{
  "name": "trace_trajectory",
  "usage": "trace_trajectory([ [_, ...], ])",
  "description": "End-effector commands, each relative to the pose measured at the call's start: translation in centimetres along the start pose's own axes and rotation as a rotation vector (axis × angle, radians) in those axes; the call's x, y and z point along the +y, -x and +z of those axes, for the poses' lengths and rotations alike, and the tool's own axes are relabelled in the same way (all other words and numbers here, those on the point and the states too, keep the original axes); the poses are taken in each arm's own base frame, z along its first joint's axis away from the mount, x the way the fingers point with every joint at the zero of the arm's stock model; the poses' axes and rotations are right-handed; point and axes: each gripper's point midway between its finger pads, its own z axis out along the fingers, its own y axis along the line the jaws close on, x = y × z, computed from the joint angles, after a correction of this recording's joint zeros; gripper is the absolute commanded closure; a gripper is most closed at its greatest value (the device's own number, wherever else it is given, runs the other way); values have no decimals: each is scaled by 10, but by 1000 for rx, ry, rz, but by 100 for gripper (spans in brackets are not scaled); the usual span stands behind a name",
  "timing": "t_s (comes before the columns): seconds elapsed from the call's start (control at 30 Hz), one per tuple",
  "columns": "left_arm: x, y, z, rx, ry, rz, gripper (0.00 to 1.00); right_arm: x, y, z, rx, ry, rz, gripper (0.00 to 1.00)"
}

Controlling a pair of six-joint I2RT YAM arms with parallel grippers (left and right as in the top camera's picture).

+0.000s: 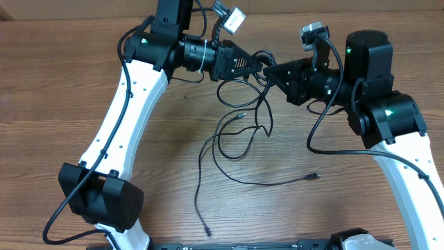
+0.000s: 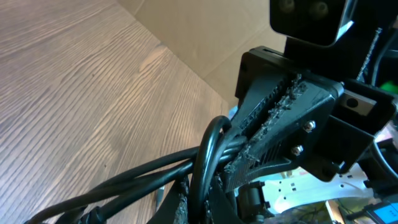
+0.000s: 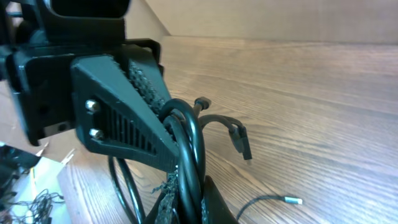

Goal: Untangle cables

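Observation:
Several thin black cables (image 1: 239, 142) trail from a raised knot down onto the wooden table in loose loops. My left gripper (image 1: 261, 64) and right gripper (image 1: 272, 72) meet tip to tip above the table's far middle, each shut on the bundle. In the left wrist view a cable loop (image 2: 208, 155) is pinched in my left gripper (image 2: 208, 202), with the right gripper's finger (image 2: 280, 124) just beyond. In the right wrist view twisted cables (image 3: 189, 143) run down into my shut right gripper (image 3: 189, 202). A silvery-tipped plug (image 3: 292, 200) lies on the table, also visible from overhead (image 1: 241, 115).
Two more cable ends lie on the table, one at the right (image 1: 313, 176) and one near the front edge (image 1: 207, 231). A small black plug (image 3: 241, 140) hangs from the bundle. A cardboard wall (image 2: 205, 31) stands behind the table. Both white arms flank the cable pile.

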Motion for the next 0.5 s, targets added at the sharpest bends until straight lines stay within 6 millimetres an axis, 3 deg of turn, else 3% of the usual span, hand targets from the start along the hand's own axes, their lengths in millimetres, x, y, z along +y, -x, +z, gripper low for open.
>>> trace_trajectory([
  [0.0, -10, 9, -9, -20, 28, 26, 96, -15, 3, -4, -7, -112, -18, 96],
  [0.17, 20, 9, -15, -42, 191, -153, 96, -16, 0, -4, 5, -114, -43, 96],
  [0.47, 51, 10, -26, -105, 365, -389, 96, -16, 0, -4, 5, -114, -44, 96],
])
